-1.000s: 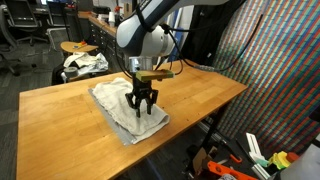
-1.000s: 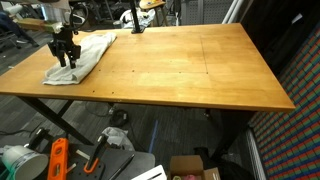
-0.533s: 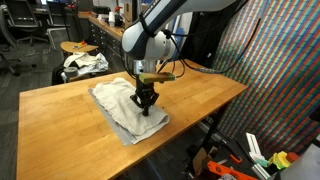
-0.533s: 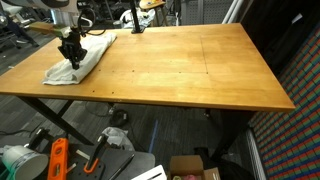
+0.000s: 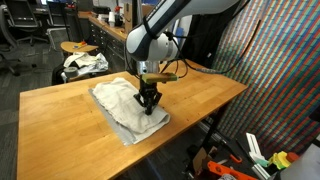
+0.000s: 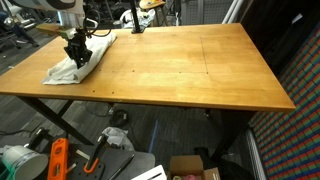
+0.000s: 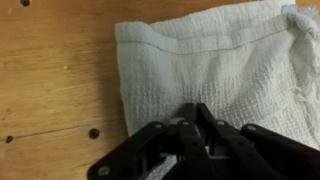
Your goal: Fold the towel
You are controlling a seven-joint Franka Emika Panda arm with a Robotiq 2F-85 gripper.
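Towel [image 5: 112, 98] lies rumpled near the edge of the wooden table [image 5: 60, 125] in an exterior view, with the tool [image 5: 148, 104] lowered onto it. In an exterior view from across the table, the towel [image 6: 98, 47] looks folded over on itself. In the wrist view, the tool [image 7: 190, 112] is pressed together, pinching a ridge of towel [image 7: 220, 60]. Folding seems partly done; the lift and carry-over remain.

3 cameras: 2 raised exterior views, 1 wrist view.
Both exterior views look down across the table [image 5: 60, 115] [image 6: 180, 70] from different sides, sharing the towel [image 5: 115, 100] [image 6: 92, 52] and hand [image 5: 149, 108] [image 6: 76, 60]; the wrist view looks straight down, close onto the towel [image 7: 200, 60].
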